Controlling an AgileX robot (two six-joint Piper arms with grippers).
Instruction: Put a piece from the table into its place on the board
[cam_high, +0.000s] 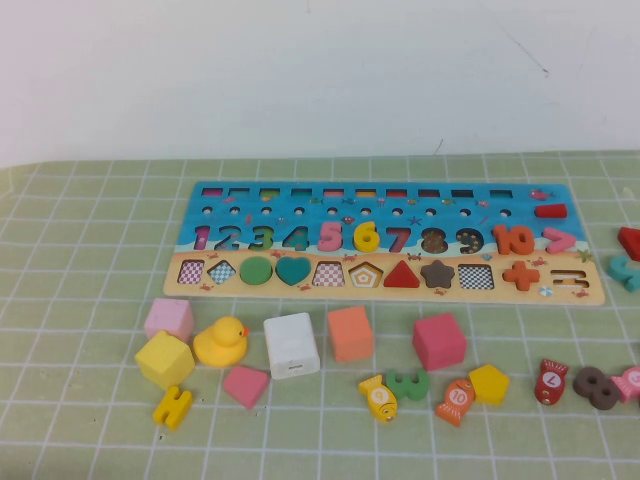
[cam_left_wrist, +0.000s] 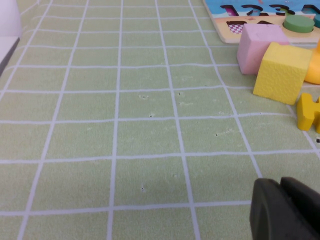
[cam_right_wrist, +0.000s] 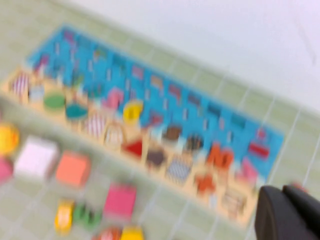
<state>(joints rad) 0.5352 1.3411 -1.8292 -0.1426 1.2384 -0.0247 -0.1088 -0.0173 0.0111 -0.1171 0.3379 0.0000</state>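
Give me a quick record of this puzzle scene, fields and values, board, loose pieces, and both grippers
board: number and shape board at the far side of the mat
shapes seated: green circle, teal heart, red triangle
loose pieces: yellow pentagon, pink square, green 3
left gripper: over bare mat near yellow cube
right gripper: raised above the board

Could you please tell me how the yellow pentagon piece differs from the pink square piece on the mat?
The yellow pentagon lies right of centre, beside a candy-shaped 10 piece; the pink square lies left, below the rubber duck. The pink one looks slightly larger. Both lie flat off the board. Neither gripper shows in the high view.
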